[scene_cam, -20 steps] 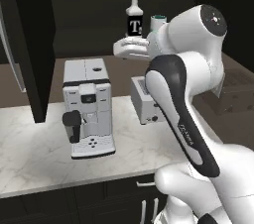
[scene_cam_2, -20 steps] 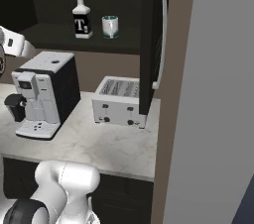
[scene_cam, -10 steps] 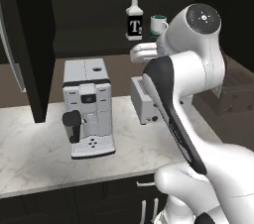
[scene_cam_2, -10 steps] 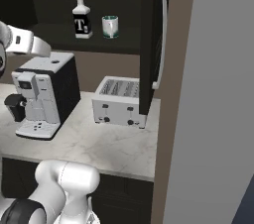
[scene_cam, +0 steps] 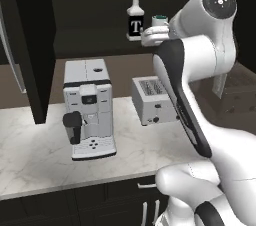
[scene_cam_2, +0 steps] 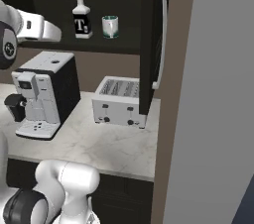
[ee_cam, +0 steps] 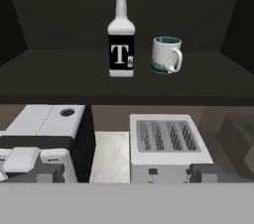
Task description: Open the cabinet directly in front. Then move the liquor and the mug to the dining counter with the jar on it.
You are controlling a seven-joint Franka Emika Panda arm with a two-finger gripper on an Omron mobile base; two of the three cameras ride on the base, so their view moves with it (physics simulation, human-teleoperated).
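The cabinet (scene_cam: 30, 45) stands open, its right door (scene_cam_2: 149, 44) swung out with a long silver handle. On its dark shelf (ee_cam: 59, 77) the liquor (ee_cam: 121, 34) stands upright, a slim bottle with a black label, also seen from both sides (scene_cam: 135, 20) (scene_cam_2: 82, 17). Just right of it stands the mug (ee_cam: 165, 55) (scene_cam_2: 110, 26), handle to the right; in the left base view the mug (scene_cam: 160, 19) is partly behind my arm. My gripper (scene_cam: 149, 35) hovers open in front of the shelf, short of both, holding nothing. The dining counter and the jar are out of view.
Below the shelf, a white coffee machine (scene_cam: 89, 107) and a silver toaster (scene_cam: 152, 100) stand on the marble worktop (scene_cam: 40, 155). Dark drawer fronts (scene_cam: 100, 195) run under it. A tall grey wall (scene_cam_2: 213, 94) closes off the right side.
My arm has swung to the right and risen, carrying the hand closer to the shelf front near the mug. The liquor and the mug have not moved. The jaws stayed open.
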